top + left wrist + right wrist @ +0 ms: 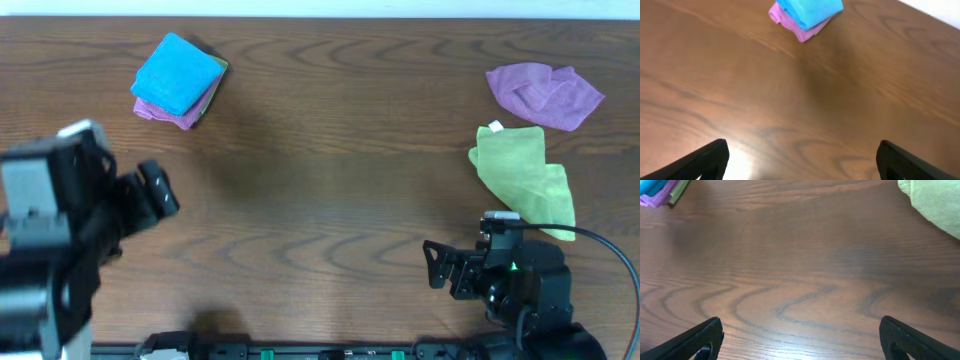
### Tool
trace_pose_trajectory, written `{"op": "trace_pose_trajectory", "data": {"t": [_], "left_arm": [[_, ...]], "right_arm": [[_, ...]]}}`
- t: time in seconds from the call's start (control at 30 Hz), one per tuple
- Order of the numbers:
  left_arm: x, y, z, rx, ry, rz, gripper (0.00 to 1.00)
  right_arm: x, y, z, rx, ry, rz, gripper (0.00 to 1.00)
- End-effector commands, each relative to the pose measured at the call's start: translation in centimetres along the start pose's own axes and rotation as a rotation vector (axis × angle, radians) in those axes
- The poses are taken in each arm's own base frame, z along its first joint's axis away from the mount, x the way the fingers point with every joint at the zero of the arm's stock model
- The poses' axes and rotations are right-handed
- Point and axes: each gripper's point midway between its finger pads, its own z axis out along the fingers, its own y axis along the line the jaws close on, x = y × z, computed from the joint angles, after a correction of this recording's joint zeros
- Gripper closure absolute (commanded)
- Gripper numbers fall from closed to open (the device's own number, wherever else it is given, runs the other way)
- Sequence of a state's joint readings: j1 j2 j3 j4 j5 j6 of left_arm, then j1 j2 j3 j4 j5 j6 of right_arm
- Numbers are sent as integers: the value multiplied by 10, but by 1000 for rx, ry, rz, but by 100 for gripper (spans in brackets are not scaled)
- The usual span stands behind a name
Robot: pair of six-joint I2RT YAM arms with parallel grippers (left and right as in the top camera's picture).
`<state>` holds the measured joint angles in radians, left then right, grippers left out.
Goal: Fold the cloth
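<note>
On the right of the wooden table point(330, 160): green cloth point(525, 180), rumpled, unfolded; purple cloth point(545, 92) near, farther back. Far left: folded stack point(180, 78), blue uppermost. Left gripper point(802, 152) spread wide, empty, above bare wood. Right gripper point(800, 330) likewise wide, empty, near green cloth.

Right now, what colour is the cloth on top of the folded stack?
The top cloth is bright blue, best seen in the overhead view.
</note>
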<state>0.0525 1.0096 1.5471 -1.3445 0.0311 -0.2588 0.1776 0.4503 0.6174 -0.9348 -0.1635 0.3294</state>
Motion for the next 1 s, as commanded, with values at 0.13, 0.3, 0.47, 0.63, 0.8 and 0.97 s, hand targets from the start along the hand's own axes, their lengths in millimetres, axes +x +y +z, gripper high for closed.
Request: {"op": "trace_pose_trajectory", "data": {"t": [0.13,0.3,0.47,0.63,0.8,0.97], "left_arm": [[39,24,8,-62,1,20,5],[58,26,38,-35,-23,19,5],[78,32,74,-18,-82,47,5],[103,41,100,-1,-156,92,5],[124,47,124,23,-234,88,5],[143,53,145,29,-257,87,5]], "right_arm": [[0,-2,0,9,-5,18,1],[0,-2,0,9,-5,18,1],[0,-2,0,9,-5,18,1],[0,-2,0,9,-5,18,1],[0,-2,0,9,-5,18,1],[0,-2,0,9,-5,18,1]]}}
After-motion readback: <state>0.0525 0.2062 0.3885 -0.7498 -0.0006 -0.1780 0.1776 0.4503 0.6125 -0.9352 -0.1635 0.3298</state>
